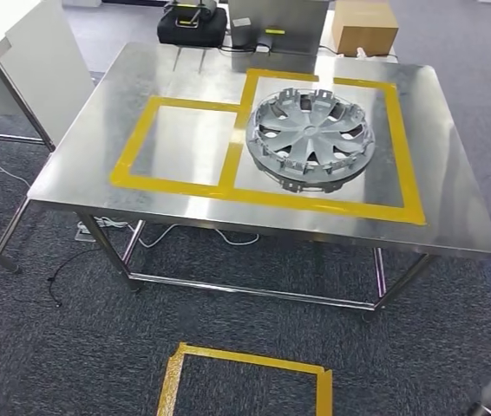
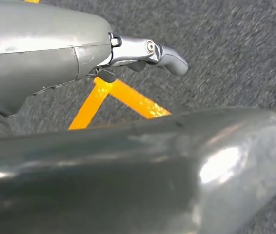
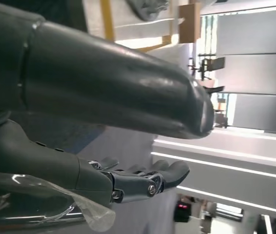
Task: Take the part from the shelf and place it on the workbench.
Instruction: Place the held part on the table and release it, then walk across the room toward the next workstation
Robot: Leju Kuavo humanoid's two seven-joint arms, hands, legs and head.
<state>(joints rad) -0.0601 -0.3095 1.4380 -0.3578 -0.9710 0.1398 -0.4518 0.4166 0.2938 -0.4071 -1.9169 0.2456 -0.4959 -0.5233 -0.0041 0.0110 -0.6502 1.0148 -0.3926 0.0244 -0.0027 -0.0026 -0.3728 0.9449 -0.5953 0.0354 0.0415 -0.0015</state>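
Right wrist view: the right hand (image 3: 103, 146) is seen with fingers (image 3: 166, 175) stretched out straight and nothing held; in the left wrist view, the left hand (image 2: 92, 53) is likewise extended and empty above grey carpet (image 2: 239, 53). The wheel cover (image 1: 310, 138) is laid flat on the steel table (image 1: 86, 165), inside the larger yellow taped square (image 1: 396, 130).

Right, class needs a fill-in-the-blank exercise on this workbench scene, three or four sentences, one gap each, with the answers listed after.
1. The silver plastic wheel cover lies inside the ____ of the two yellow tape rectangles on the workbench.
2. The workbench top is made of shiny ____.
3. A brown ____ box sits beyond the workbench's far edge.
4. A yellow tape square marks the grey ____ in front of the workbench.

Missing words: larger; metal; cardboard; carpet
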